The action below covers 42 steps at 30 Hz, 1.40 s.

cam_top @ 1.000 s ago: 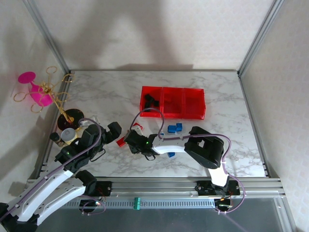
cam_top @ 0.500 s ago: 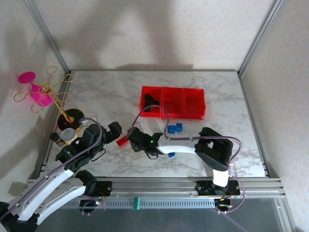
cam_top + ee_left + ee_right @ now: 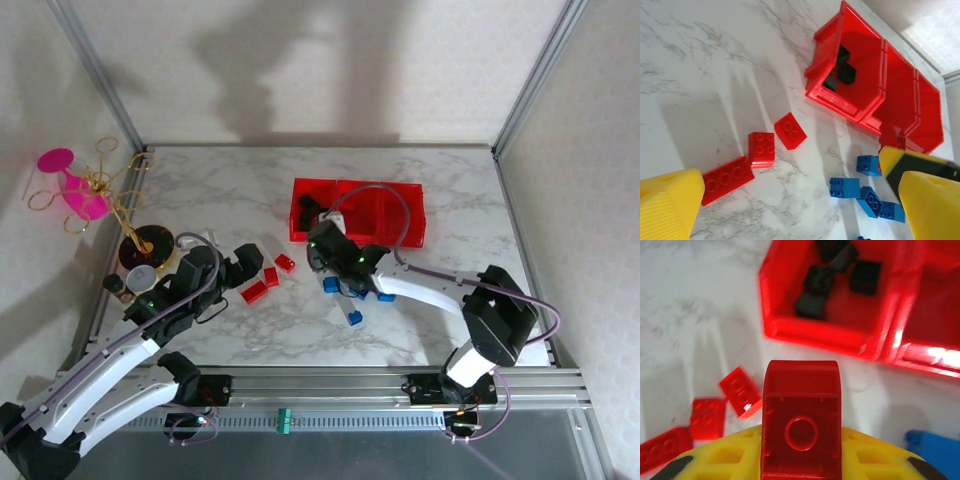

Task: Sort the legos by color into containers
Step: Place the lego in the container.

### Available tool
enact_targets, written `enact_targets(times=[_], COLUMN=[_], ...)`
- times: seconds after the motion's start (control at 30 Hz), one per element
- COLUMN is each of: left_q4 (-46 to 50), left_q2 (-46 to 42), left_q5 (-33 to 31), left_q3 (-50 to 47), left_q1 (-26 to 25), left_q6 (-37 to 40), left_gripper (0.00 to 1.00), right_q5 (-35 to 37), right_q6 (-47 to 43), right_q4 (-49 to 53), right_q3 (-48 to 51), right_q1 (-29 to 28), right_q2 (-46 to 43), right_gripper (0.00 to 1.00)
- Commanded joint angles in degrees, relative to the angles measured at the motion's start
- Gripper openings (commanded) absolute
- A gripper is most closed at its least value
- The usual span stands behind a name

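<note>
Three joined containers [image 3: 410,215] toward the far edge of the marble table [image 3: 200,190], with black legos [image 3: 315,210] in the leftmost bin. Just short of that bin's near wall, the right gripper [image 3: 320,248], jaws clamped on a red lego [image 3: 801,405]. Left of it on the bare marble, three loose red legos [image 3: 271,277]. To the right, blue legos [image 3: 331,284], perhaps five, some partly hidden. Toward the near-left corner, just beside the loose red ones, the left gripper [image 3: 243,268], jaws wide apart above the marble.

Loose legos [image 3: 255,292] before the containers [image 3: 406,216]
</note>
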<state>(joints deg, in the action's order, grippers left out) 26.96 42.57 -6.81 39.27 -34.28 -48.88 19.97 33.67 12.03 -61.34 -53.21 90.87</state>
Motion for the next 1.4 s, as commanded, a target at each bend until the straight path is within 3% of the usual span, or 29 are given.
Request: enact_targets(times=[0.0,0.3,0.63,0.93,1.13,1.37], left_q4=[-5.81,-10.68,-14.20,-13.33,-12.88,-9.34], left_q2=[0.54,5.78,10.47,14.21,14.42,10.79], left_q5=[3.28,5.81,6.46,6.54,6.11,2.88], left_q3=[0.68,1.54,1.87,3.26,3.83,3.21], left_q1=[-0.08,-0.15,-1.65,-1.93,-1.93,-1.93], left_q6=[1.56,2.39,2.78,3.89,4.04,3.84], left_gripper=[1.00,0.99,1.00,1.00,1.00,1.00], right_q5=[1.98,-0.16,-3.45,-6.01,-7.35,-7.46], right_q6=[-1.71,-6.76,-11.83,-12.74,-12.71,-12.67], right_q4=[0.69,-3.41,-4.26,-4.61,-3.08,-2.52], right_q3=[0.94,-4.04,-14.69,-17.25,-16.17,-10.77], right_q1=[4.01,15.74,21.68,22.25,21.79,15.42], right_q2=[-2.00,4.05,16.70,17.50,14.22,7.80], right_gripper=[0.26,0.25,0.28,0.51,0.56,0.62])
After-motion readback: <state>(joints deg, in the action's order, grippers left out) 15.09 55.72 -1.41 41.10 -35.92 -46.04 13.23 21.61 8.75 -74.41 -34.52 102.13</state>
